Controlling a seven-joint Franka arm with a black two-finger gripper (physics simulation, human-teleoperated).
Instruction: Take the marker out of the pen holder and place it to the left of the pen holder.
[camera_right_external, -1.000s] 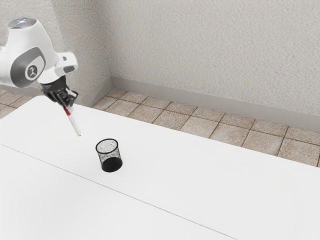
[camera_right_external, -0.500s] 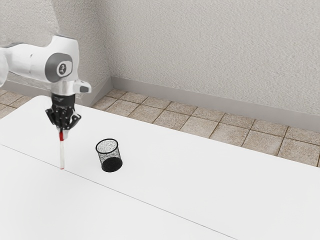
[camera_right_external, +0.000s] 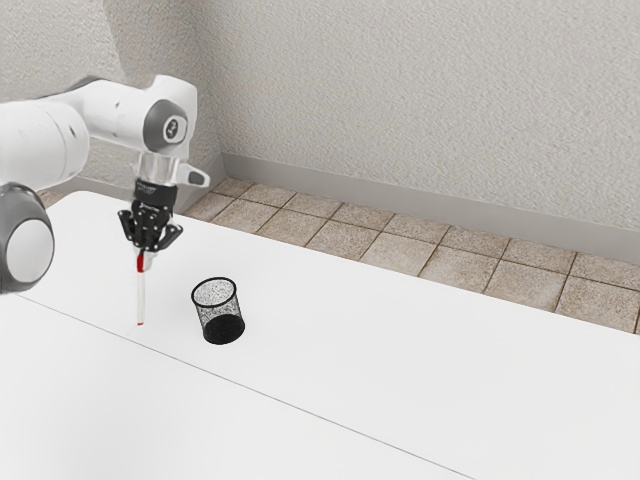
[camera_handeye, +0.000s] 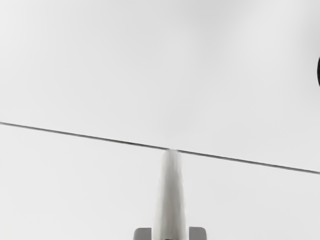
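Lowering the marker (camera_right_external: 141, 300) calls for patience, we judge: ease its tip down, tilt our wrist to lay the barrel flat, then let go, since it could topple or roll if dropped upright. Our gripper (camera_right_external: 146, 261) has it pinched, nearly upright, near the pen holder (camera_right_external: 221, 312), on the side toward the worktop's (camera_right_external: 400, 350) rounded corner at the exterior view's left; whether the tip touches, we can't tell. The marker looks smooth, white and red; the holder is round, black mesh; a thin dark seam crosses the white worktop.
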